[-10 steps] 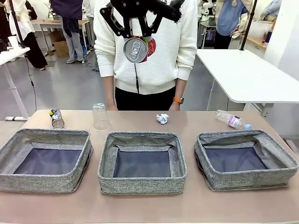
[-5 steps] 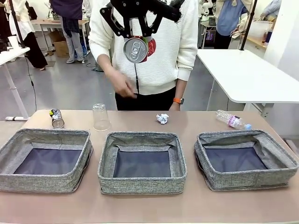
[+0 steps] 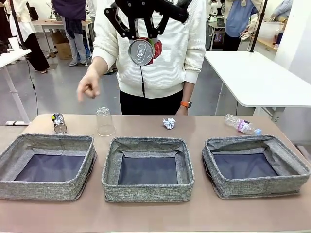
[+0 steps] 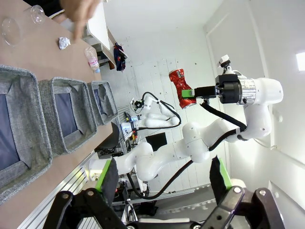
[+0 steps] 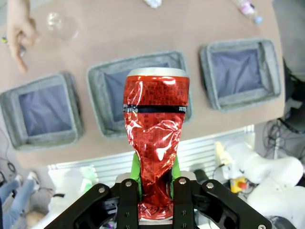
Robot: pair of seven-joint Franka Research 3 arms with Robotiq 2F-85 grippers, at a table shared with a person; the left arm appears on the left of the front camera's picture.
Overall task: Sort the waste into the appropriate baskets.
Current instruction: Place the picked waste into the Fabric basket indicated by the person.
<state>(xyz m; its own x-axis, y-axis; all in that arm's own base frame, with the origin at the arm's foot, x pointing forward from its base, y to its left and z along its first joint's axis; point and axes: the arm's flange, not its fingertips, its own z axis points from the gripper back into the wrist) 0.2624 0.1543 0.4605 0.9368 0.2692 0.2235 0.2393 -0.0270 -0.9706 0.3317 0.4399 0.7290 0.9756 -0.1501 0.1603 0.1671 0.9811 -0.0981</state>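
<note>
High over the table's middle, my right gripper [image 3: 142, 40] [image 5: 156, 175] is shut on the crushed red can [image 3: 141, 51] [image 5: 155, 138] [image 4: 181, 88]. Below lie three grey baskets: left [image 3: 48, 139] [image 5: 14, 100], middle [image 3: 146, 141] [image 5: 97, 81] and right [image 3: 252, 140] [image 5: 206, 71]. Behind them stand a silver-dark can [image 3: 59, 124], an upturned clear cup [image 3: 105, 121] [image 5: 62, 24], a paper ball [image 3: 168, 123] and a bottle [image 3: 242, 125]. My left gripper [image 4: 163, 183] is open and holds nothing. A person's hand [image 3: 89, 87] [image 5: 19, 36] points down, above the table between the silver-dark can and the cup.
The person stands at the far edge in a white sweater [image 3: 165, 58], with an orange watch [image 3: 185, 104] on the other wrist. A white table [image 3: 252, 77] stands to the back right. Bare tabletop runs in front of the baskets.
The person's hand has come up from the waist and swung out to picture left, now pointing down. Neither gripper nor the red can has moved.
</note>
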